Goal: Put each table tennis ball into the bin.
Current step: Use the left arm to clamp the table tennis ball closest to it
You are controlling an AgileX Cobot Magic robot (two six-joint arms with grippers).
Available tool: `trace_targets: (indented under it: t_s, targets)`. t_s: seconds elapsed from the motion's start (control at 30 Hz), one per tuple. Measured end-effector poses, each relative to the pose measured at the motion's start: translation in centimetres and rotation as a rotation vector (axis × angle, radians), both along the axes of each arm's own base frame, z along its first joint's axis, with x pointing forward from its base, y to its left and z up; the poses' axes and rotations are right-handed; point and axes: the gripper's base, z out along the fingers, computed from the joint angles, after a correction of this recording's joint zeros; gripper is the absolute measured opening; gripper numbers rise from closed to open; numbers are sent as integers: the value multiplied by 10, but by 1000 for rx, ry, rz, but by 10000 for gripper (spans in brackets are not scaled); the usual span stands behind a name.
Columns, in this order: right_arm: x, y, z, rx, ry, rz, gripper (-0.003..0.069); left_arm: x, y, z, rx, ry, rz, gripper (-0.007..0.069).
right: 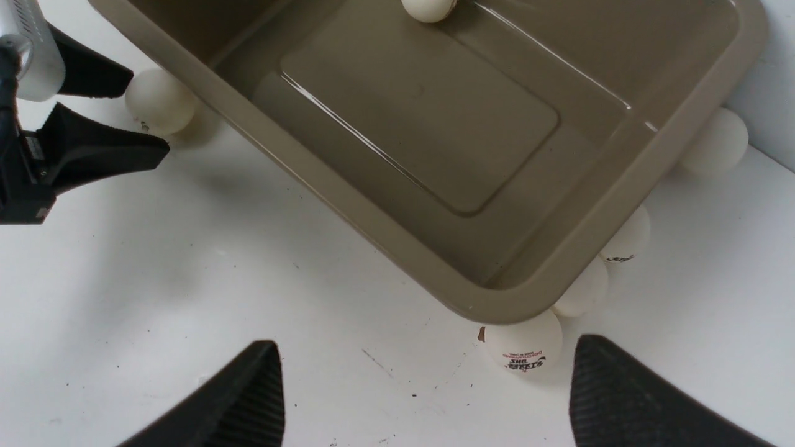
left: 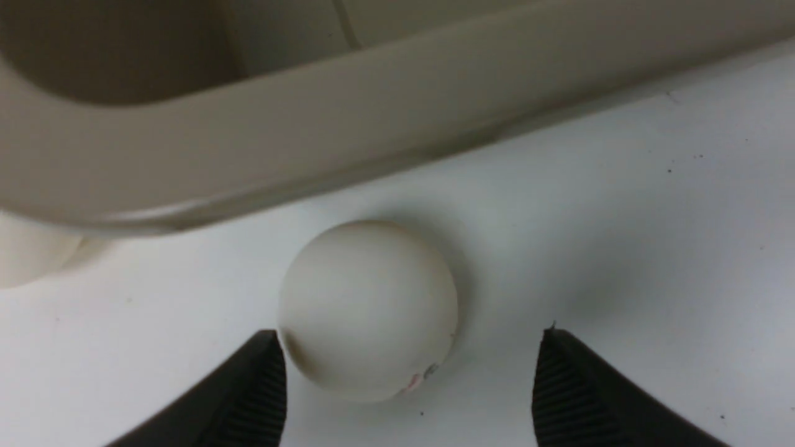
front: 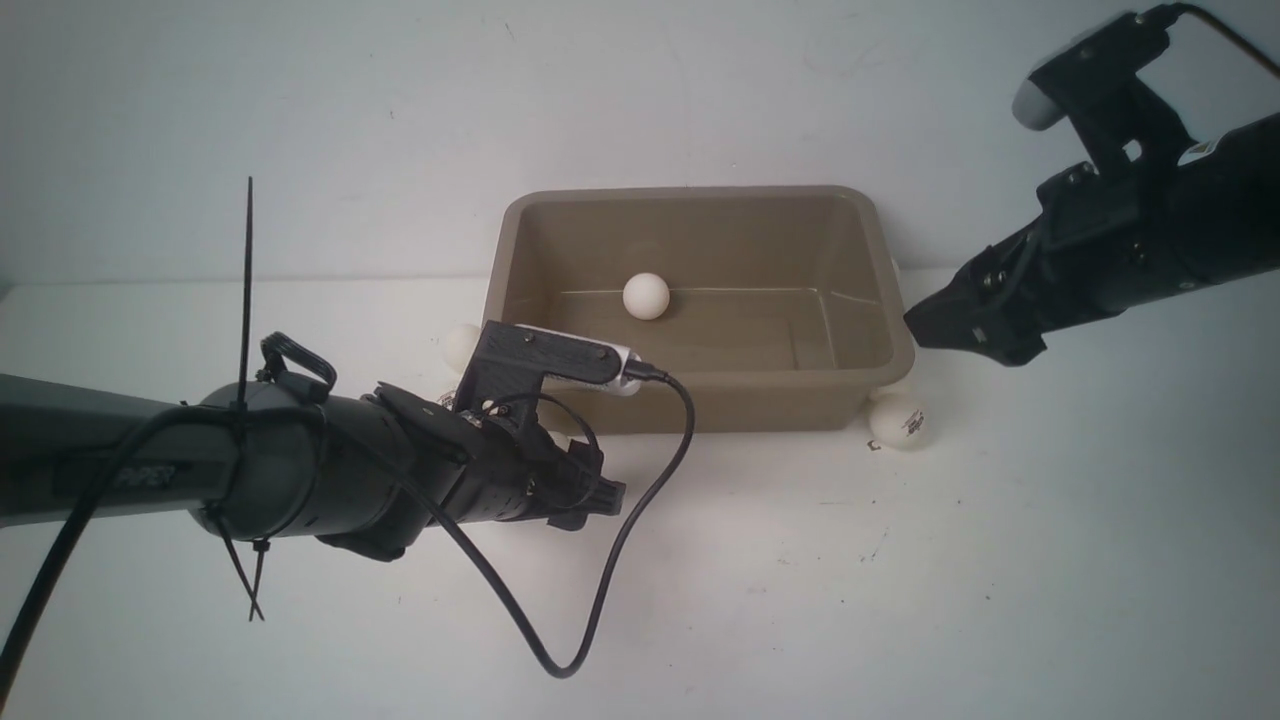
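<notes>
Two black fingers [left: 248, 397] of the left gripper [left: 411, 335] stand apart low over the white table [left: 621, 248], open around a table tennis ball [left: 369, 310] without clamping it: one fingertip sits just beside the ball, the other is clear of it. That ball rests on the table just beside the near left corner of the taupe bin [left: 310, 136]. A logo-printed ball [right: 523, 347] touches the bin's near right corner. The right gripper [right: 425, 343] hangs above the table off the bin's right end, its jaws spread wide and empty. Three more balls [right: 624, 239] line the bin's right wall, tucked partly under the rim. One lone ball [front: 646, 296] lies inside the bin, near its far wall.
</notes>
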Motion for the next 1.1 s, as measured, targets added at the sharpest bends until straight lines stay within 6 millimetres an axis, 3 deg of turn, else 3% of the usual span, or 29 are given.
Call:
trace_targets:
  t_s: [0.07, 0.23, 0.27, 0.43, 0.6, 0.9, 1.1]
  targets:
    - [0, 0, 0, 0, 1, 1, 556, 0, 0, 0, 1, 0, 0, 464]
    - [0, 0, 0, -1, 2, 2, 556, 1, 2, 0, 16, -14, 17, 325]
    - [0, 0, 0, -1, 2, 2, 556, 1, 2, 0, 16, -14, 18, 325]
    - [0, 0, 0, -3, 0, 5, 556, 2, 3, 1, 31, -24, 21, 78]
    - [0, 0, 0, -4, -1, 7, 556, 1, 1, -1, 32, -12, -21, -3]
    - [0, 0, 0, -6, -1, 10, 556, -1, -2, -2, 19, 9, -59, 35]
    - [0, 0, 0, -6, -3, 9, 556, -8, -11, -4, -47, 69, -134, 272]
